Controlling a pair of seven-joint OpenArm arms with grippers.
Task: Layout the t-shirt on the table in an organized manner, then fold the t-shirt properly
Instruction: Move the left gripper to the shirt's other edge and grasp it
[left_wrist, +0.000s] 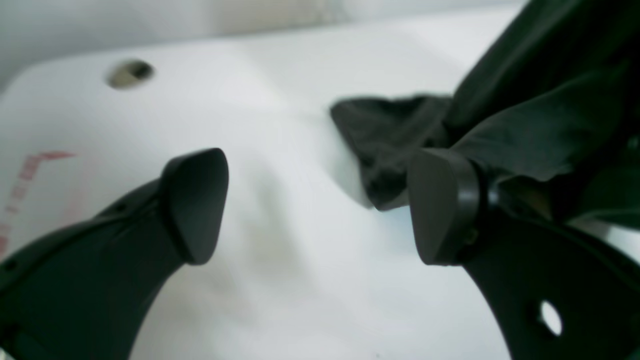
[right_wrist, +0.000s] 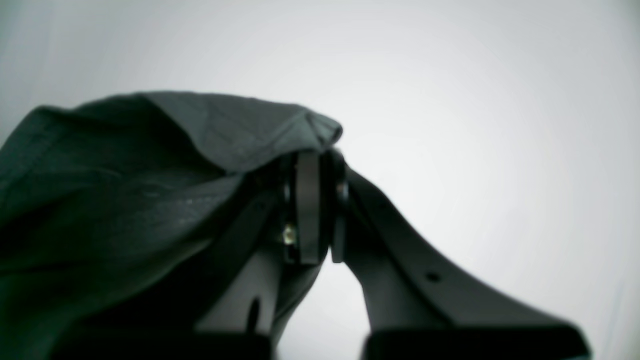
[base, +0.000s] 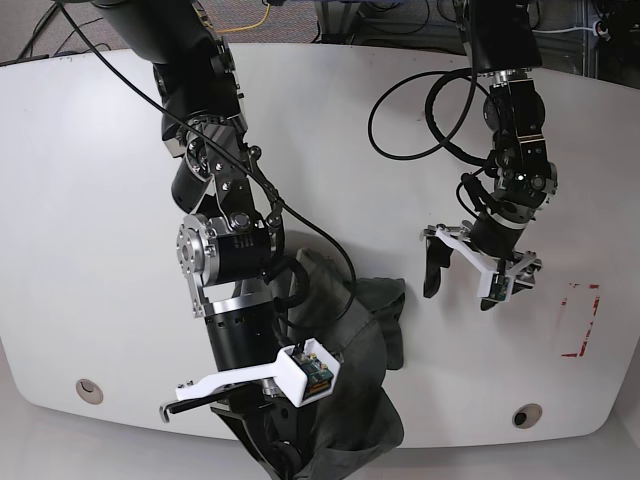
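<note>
Right tool (right_wrist: 316, 210) clamped on t-shirt (right_wrist: 125, 190)

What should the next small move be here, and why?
Probably bring the open left claw down onto the free edge of the t-shirt and close. The right claw is shut on the t-shirt, which hangs bunched, partly over the table edge. A second grip would let the arms spread it flat.
</note>
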